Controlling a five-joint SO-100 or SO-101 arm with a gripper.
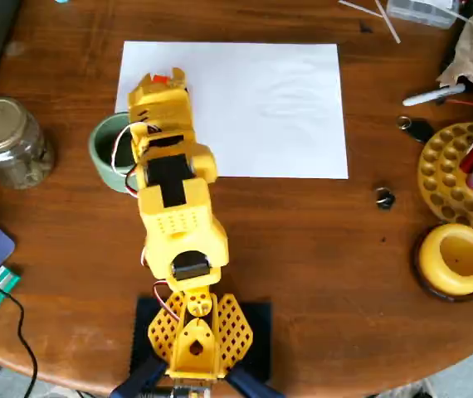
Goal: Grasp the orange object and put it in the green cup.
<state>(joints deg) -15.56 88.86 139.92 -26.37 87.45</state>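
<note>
step: reach | gripper (163,80) near orange object (160,80), clamp unclear | next: if not clamped, lower over orange object, close gripper

We can't read any text, labels, brands or numbers here. The white sheet (253,108) looks blank; the glass jar (8,141) shows no legible label.
</note>
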